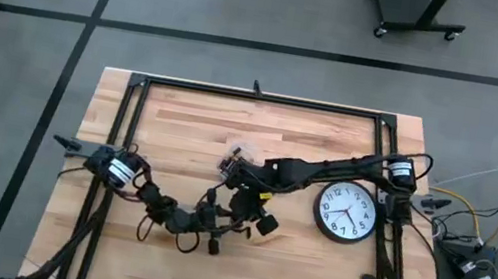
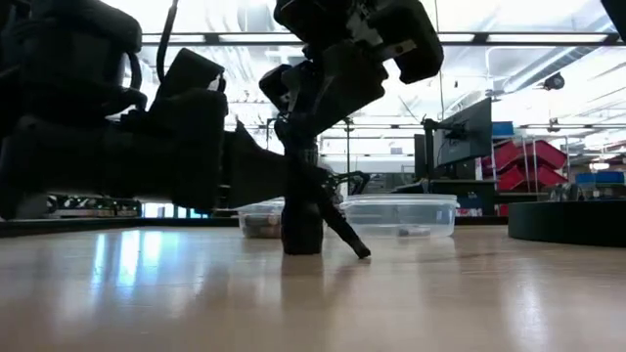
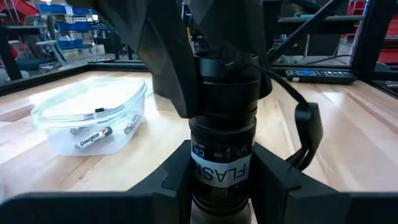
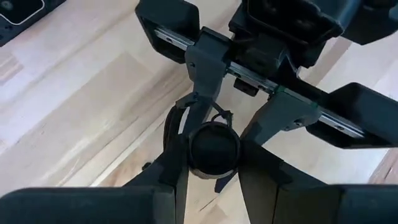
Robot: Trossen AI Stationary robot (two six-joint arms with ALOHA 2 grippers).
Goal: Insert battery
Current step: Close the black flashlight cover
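While mid-table, both claws [image 1: 236, 203] apparently round upright flashlight [image 3: 222, 124], edges far.

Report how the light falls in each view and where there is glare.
Low view: ceiling lights behind turn the arms and flashlight into silhouettes, and the table shows pale glare. Left wrist view: the flashlight's label, held in the left hand, is lit plainly. High view: even light, only faint shadows.
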